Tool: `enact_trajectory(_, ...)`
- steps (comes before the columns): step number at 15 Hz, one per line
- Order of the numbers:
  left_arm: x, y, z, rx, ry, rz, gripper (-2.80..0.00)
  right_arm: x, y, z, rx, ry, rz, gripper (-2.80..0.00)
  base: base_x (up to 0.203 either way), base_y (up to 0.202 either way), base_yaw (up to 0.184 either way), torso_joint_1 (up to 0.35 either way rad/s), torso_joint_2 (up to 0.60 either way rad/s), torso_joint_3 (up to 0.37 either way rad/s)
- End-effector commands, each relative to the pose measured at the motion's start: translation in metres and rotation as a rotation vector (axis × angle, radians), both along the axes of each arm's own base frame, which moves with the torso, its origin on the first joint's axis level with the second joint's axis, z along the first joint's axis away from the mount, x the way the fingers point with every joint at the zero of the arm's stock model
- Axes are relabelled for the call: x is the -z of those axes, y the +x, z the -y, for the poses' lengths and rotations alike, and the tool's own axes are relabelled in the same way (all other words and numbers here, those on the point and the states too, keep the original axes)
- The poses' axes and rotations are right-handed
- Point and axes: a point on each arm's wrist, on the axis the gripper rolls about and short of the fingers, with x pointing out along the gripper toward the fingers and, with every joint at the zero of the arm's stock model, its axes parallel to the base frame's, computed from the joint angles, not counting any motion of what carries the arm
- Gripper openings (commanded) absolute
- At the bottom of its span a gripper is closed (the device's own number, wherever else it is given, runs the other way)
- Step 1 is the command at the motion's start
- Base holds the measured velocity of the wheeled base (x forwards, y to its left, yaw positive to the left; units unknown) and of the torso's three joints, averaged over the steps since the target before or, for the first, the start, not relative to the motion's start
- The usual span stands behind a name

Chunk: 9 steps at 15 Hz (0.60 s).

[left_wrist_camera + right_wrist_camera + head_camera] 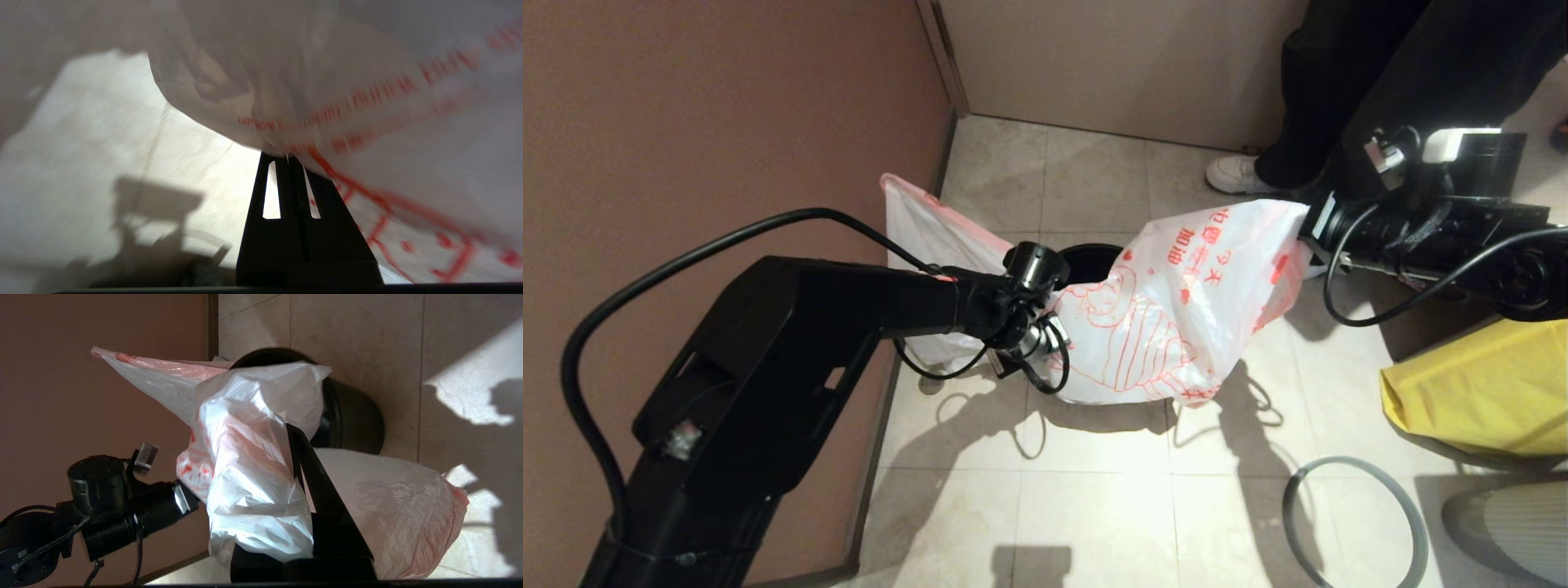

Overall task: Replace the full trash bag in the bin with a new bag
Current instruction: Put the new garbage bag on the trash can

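Right now the new bag (pixel 1168 318) hangs stretched between the left hand (pixel 1045 347) and the right hand (pixel 1303 237), both pinched shut on it, with the bin (pixel 1090 263) just behind.

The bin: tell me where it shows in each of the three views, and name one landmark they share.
Head view: the bin sits at centre, only its dark mouth showing behind the new bag.
Left wrist view: not in it; the bag and floor fill the picture.
Right wrist view: upper middle, behind the bag.
Shared landmark: the red-printed new bag.

floor (pixel 1094 506): beige tile | on it: bin (pixel 1090 260), grey ring (pixel 1356 523), yellow bag (pixel 1478 392)
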Motion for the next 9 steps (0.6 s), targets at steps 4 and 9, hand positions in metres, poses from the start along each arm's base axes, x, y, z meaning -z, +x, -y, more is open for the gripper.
enact_trajectory(4,-0.020,0.003,0.007,0.034,-0.044,0.129,-2.80,0.001,0.001,-0.001,-0.004,0.027,-0.015,-2.80,0.000,0.000,0.000,0.000,0.00,0.000)
enact_trajectory(9,-0.025,0.009,0.013,0.094,-0.105,0.206,-2.80,0.008,0.006,-0.001,-0.001,0.028,-0.032,-2.80,0.000,0.000,0.000,0.000,0.00,0.000)
